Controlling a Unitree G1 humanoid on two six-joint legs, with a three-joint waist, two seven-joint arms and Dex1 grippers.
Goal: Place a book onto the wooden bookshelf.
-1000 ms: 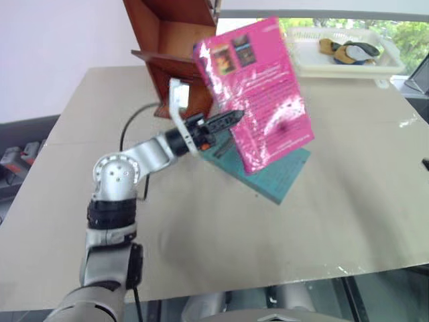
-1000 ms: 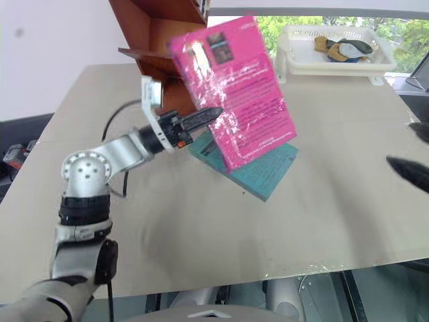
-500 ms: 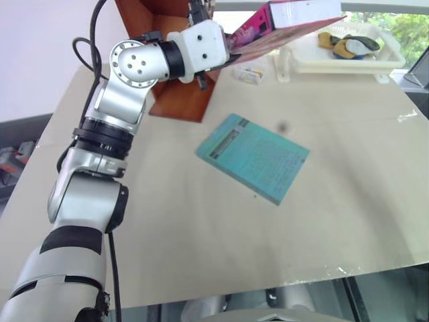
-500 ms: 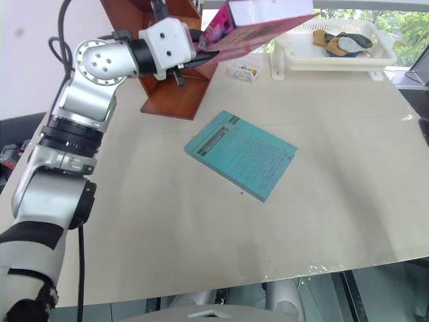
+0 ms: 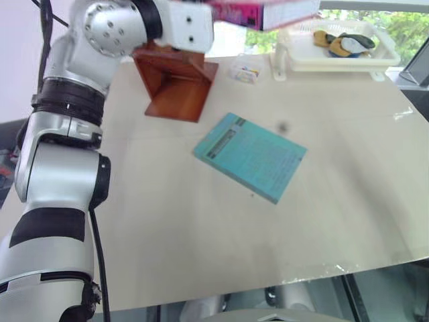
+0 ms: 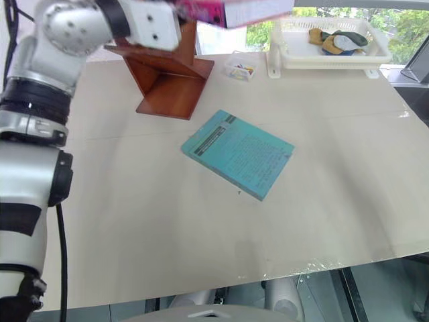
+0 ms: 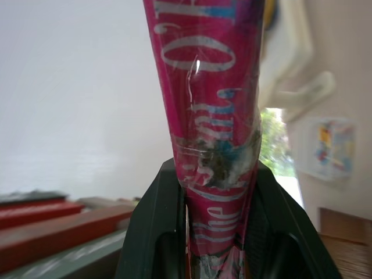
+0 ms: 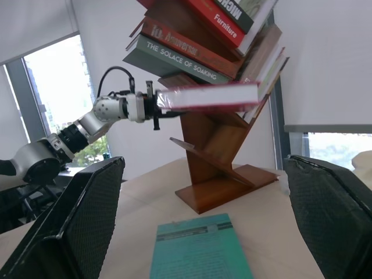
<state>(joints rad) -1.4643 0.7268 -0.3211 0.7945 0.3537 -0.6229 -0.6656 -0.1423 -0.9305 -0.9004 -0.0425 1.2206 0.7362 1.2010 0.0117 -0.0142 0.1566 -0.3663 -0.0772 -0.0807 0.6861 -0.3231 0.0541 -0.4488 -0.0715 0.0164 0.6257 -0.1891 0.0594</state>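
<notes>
1. Book [image 8: 210, 96], pink, is held flat in the air beside the shelf [image 8: 224, 168], level with a bare slanted panel; whether it touches the wood is hard to tell.
2. Left gripper [image 7: 216, 232] is clamped shut on the book's spine, black fingers [image 7: 157, 226] pressing both covers; the fingertips are in view.
3. In the head views the book is cropped by the top edge, and the shelf shows its base and lowest panel.
4. Right gripper [image 8: 203, 221] stands wide open, holding nothing.
5. Teal book [image 5: 251, 155] lies flat on the table [image 5: 201, 235].
6. White tray [image 5: 335, 57] sits at the far edge; its contents are unclear.
</notes>
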